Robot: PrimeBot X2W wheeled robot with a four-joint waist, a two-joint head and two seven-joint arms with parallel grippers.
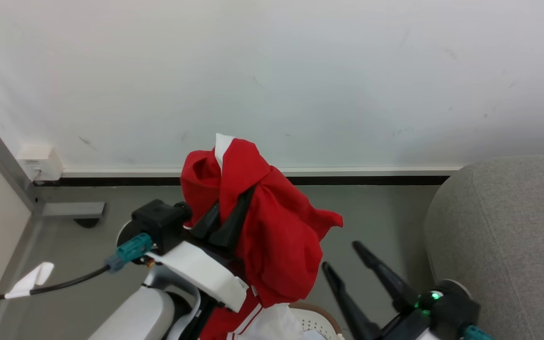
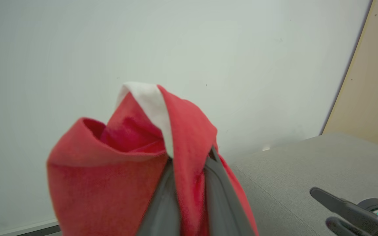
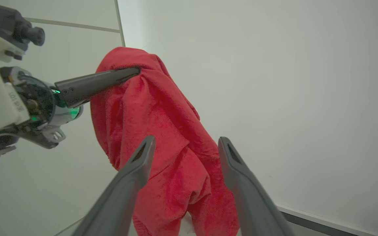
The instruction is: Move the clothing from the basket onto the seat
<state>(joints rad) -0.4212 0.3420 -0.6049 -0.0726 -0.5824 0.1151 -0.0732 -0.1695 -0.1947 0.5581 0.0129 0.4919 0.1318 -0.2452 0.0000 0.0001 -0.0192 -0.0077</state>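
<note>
Left claw (image 1: 232, 203) is clamped down narrow on a bunch of the clothing (image 1: 281, 245), and the red garment is up in the air, centre of the head view. It hangs from the pinch with its long axis running down towards the bottom edge. Right under it, at bottom centre, I can see a sliver of the basket (image 1: 321, 312) and its brown rim. There's a red and white striped bit down there too, and I can't tell if it's this garment's tail or another piece lying in the basket.

The seat (image 1: 503, 236) is the big grey mass filling the right side of the head view, so I reckon the carry goes straight across to the right. The left arm has the load. The right claw (image 1: 341, 255) is spread wide with nothing in it, and it's sitting at lower right, between the hanging cloth and the seat's rounded corner.

That's my one worry: the drape could brush those open fingers on the way over. Otherwise there's bare floor (image 1: 385, 212) between them, the wall (image 1: 347, 71) is well behind, and there's plenty of grey cushion to land on.
</note>
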